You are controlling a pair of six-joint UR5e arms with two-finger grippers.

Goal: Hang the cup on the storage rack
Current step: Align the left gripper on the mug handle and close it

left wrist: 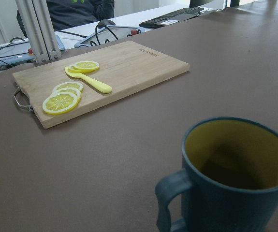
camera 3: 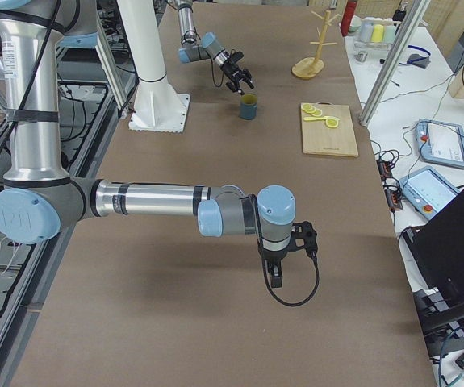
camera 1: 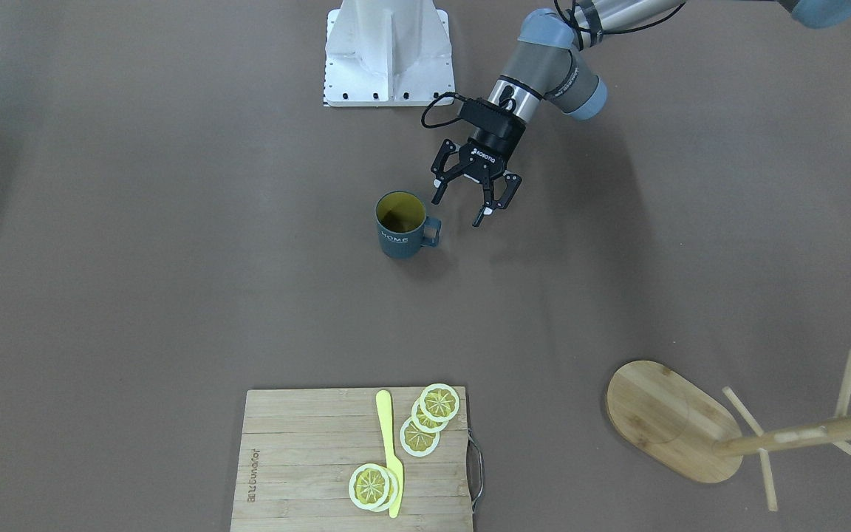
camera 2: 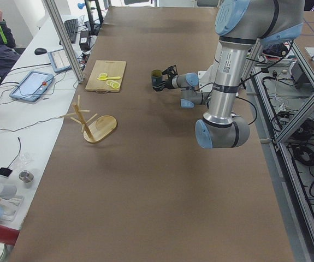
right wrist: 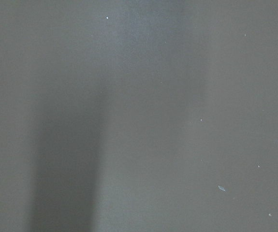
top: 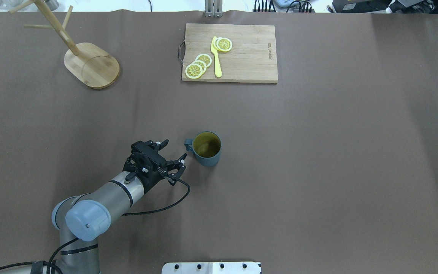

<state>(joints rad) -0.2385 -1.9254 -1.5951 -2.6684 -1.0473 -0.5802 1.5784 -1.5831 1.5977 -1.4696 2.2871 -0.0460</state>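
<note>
The dark slate-blue cup (camera 1: pixel 400 225) stands upright mid-table, yellow-green inside, its handle turned toward my left gripper. It also shows in the overhead view (top: pixel 205 148) and fills the lower right of the left wrist view (left wrist: pixel 235 179). My left gripper (camera 1: pixel 459 209) is open and empty, a short gap from the handle, not touching it; it also shows in the overhead view (top: pixel 174 149). The bamboo storage rack (camera 1: pixel 662 414) stands at the far left corner (top: pixel 91 64), with no cup on its pegs. My right gripper (camera 3: pixel 276 274) shows only in the exterior right view, so I cannot tell if it is open or shut.
A slatted cutting board (top: pixel 242 57) with lemon slices (top: pixel 198 65) and a yellow knife (top: pixel 216 57) lies at the table's far edge, across from the cup. The white robot base (camera 1: pixel 388 55) stands at the near edge. The right wrist view shows only brown table.
</note>
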